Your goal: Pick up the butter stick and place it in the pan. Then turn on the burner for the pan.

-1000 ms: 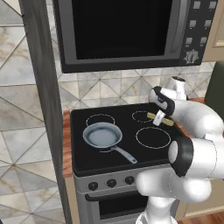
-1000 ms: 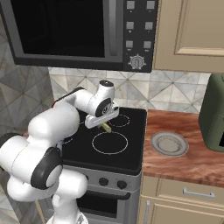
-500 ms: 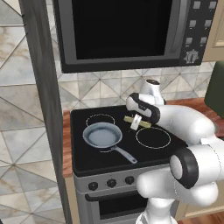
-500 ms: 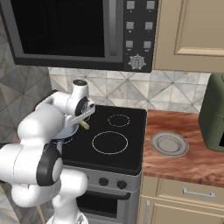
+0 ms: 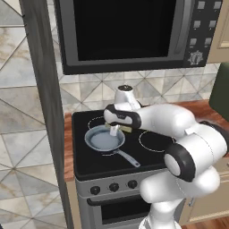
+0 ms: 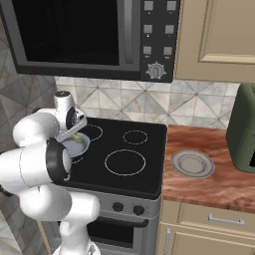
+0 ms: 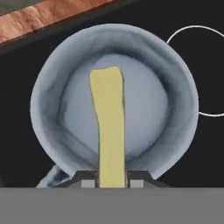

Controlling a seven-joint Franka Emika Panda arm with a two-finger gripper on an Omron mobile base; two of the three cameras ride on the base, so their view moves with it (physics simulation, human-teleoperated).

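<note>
The pincer [image 7: 112, 183] grips the butter stick [image 7: 110, 127] directly above the pan [image 7: 175, 83], inside its rim, with open black cooktop [image 5: 154, 156] all around.

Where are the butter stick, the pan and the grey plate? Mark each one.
butter stick [image 7: 109, 127], hand view, middle of its yellow face.
pan [image 5: 103, 139], left base view, bare floor of the bowl.
grey plate [image 6: 192, 164], right base view, its centre, on the wooden counter.

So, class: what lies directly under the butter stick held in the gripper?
The pan's pale grey-blue floor lies below the butter stick, which the gripper holds. The stick covers a strip of that floor, and the pan hides its burner.
</note>
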